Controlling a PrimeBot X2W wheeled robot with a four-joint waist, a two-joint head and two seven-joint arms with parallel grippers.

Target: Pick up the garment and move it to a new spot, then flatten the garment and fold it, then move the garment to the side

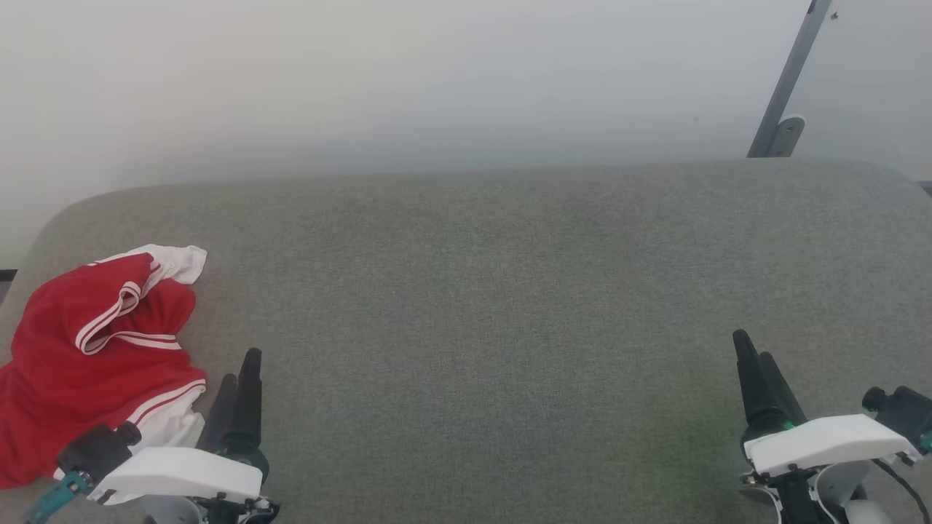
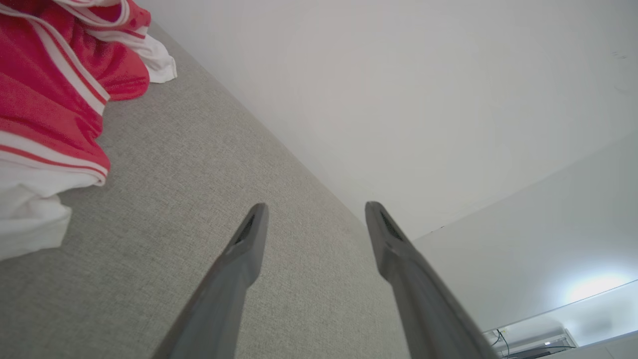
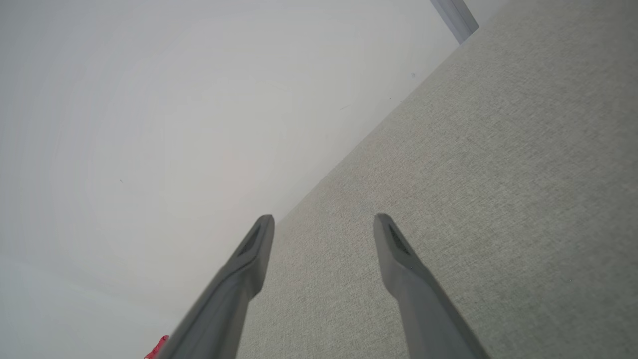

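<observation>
The garment (image 1: 87, 356), a bright red shiny top with white sleeve ends and striped trim, lies crumpled at the left end of the grey padded surface (image 1: 495, 291). In the left wrist view the garment (image 2: 45, 94) fills the upper left corner. My left gripper (image 1: 242, 367) hovers just right of the garment's near edge, open and empty; its fingers (image 2: 249, 239) stand well apart over bare fabric, not touching the cloth. My right gripper (image 1: 750, 349) is at the lower right, far from the garment, open with nothing between its fingers (image 3: 259, 239).
A pale wall (image 1: 437, 73) rises behind the surface's rounded back edge. A grey metal strut with a bracket (image 1: 783, 109) leans at the upper right. A wide stretch of grey fabric lies between the two grippers.
</observation>
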